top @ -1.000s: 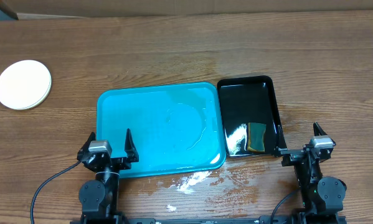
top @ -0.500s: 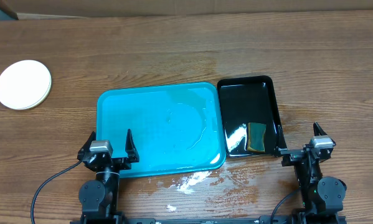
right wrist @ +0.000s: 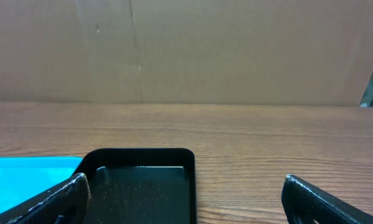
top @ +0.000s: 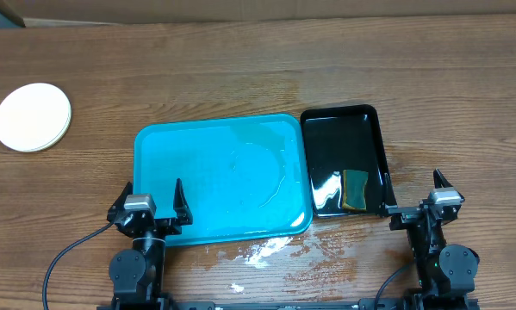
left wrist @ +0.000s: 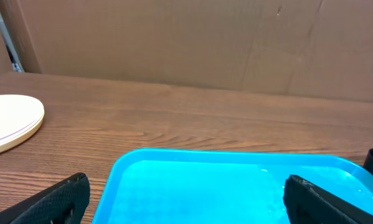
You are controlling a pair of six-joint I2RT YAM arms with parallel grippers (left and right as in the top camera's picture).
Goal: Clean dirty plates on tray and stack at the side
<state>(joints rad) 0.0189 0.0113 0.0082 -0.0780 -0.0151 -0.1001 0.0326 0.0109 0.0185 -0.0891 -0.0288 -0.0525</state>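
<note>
**Tray cleared, plates stacked at the far left**

The table (top: 413, 69) carries one turquoise tray (top: 197, 172), bare but for a wet film. Just right of it sits one black tray (top: 335, 146). One stack of plates (top: 32, 116) lies well apart, near the table's left edge. You cannot count its layers for certain. One sponge (top: 355, 189) lies in the black tray.

The left gripper (top: 151, 191) and right gripper (top: 411, 194) hang at the near edge, fingers spread, holding nothing.

The task looks complete. Before ending, check that the stack sits square.
</note>
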